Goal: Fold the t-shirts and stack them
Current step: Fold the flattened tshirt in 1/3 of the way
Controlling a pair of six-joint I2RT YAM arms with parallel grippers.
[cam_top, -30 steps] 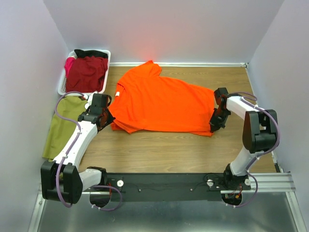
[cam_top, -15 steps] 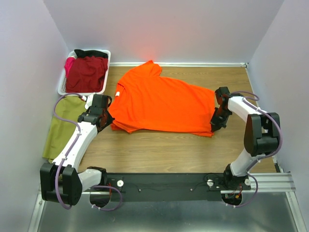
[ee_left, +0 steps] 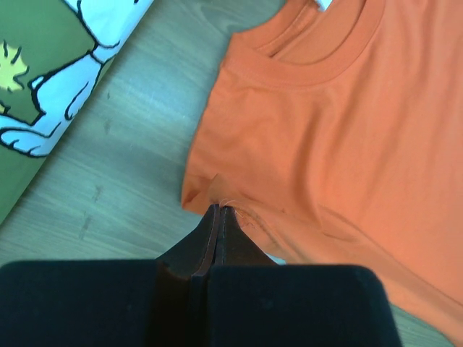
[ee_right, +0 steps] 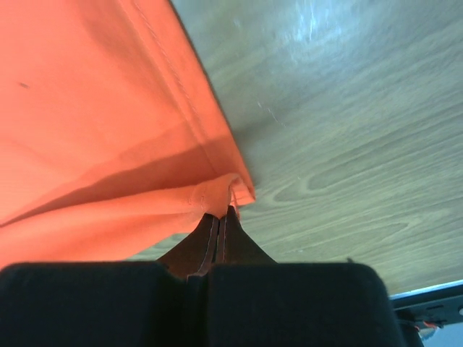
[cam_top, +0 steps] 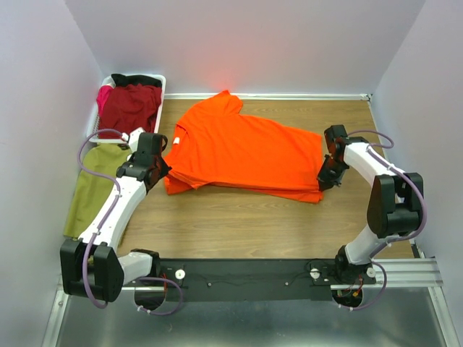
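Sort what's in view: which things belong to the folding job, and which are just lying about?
Job: orange t-shirt, pinched by left gripper and right gripper; olive green cartoon-dog t-shirt; dark red shirt.
Lying about: white slatted basket holding the red one.

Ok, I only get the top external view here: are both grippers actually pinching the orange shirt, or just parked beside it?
Observer: Left wrist view: the left gripper is shut on the orange t-shirt, on a puckered bit of its edge at the collar end.
Operator: And the right?
Observer: Right wrist view: the right gripper is shut on the stitched hem corner, where two layers of cloth meet.
Operator: That olive cloth on the left?
Observer: The olive t-shirt has a white cartoon dog print outlined in black; bare table shows between it and the orange one.
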